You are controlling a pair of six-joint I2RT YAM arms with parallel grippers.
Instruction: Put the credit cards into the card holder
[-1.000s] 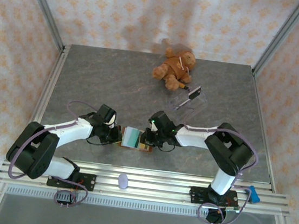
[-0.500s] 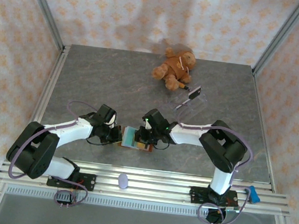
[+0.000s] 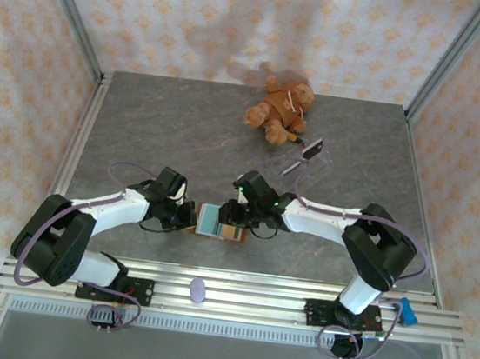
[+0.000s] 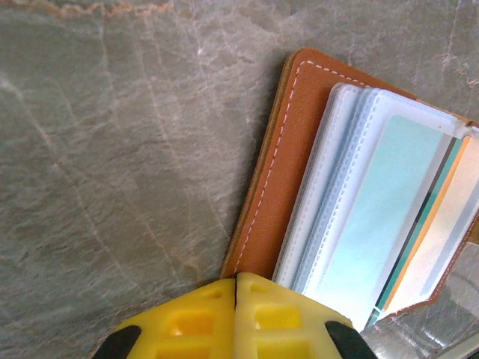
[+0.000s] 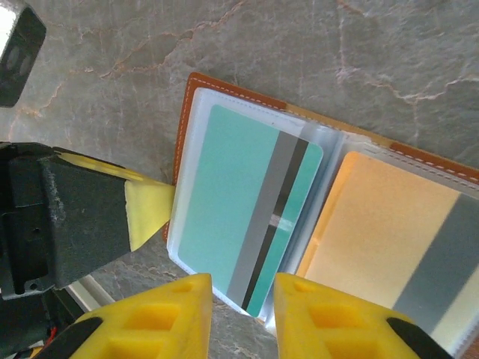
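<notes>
At the right of the left wrist view, a brown card holder (image 4: 273, 172) lies open on the grey stone table (image 4: 112, 149). The left gripper (image 4: 236, 295) is clenched, its yellow tips touching the holder's left edge. In the right wrist view, the right gripper (image 5: 242, 299) hovers at the bottom of the frame, fingers parted, grasping nothing. A teal card (image 5: 232, 194) sits in the left sleeve and an orange card (image 5: 374, 224) in the right.

text readable: none | teal card (image 5: 224, 202): no legible print | card holder (image 4: 275, 172): no legible mark
</notes>
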